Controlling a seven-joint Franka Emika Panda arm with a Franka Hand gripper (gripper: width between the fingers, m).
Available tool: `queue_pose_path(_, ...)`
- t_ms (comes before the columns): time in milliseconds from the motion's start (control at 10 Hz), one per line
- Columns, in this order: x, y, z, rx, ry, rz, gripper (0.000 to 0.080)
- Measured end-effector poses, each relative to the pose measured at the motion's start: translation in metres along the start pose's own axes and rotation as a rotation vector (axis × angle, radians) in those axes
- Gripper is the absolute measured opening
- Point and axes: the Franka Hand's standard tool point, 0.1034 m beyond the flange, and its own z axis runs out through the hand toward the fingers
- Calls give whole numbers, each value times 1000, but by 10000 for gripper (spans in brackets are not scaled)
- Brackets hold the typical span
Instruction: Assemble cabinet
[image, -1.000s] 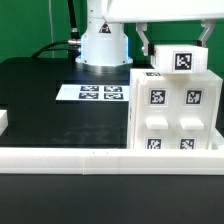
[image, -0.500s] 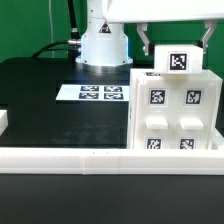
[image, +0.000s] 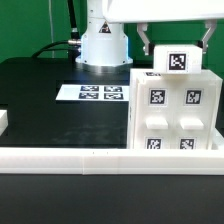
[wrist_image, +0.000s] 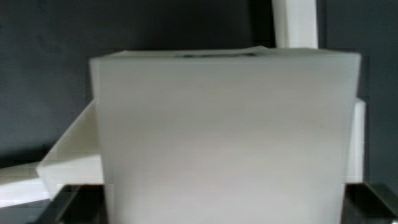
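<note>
On the exterior view's right, our hand (image: 176, 44) hangs over the cabinet (image: 170, 112), fingers (image: 146, 42) closed on a separate white block; we fear an off-centre squeeze tilting it.

The gripper (image: 175, 40) hangs right over the cabinet (image: 170, 108), one finger (image: 144, 40) at each side of a separate white block, both closed against it. In the wrist view the cabinet (wrist_image: 214, 130) stands directly below the hand. The marker board (image: 100, 93) lies on the table (image: 35, 95), lower than the hand and off to the exterior view's left, just beside the cabinet. The arm's base (image: 100, 45) stands behind the board. A rail (image: 80, 156) runs along the table's near edge, before the cabinet.
</note>
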Motion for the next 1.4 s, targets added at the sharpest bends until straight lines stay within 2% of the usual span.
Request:
queue_pose_path(800,-1,-6,0,28,-12,449,563)
queue_pose_path(900,-2,-5,0,41,-18,564,563)
queue_pose_path(1200,-4,-13,1,53,-4,863,563)
queue_pose_path(1400,-3,-16,2,75,-11,1035,563)
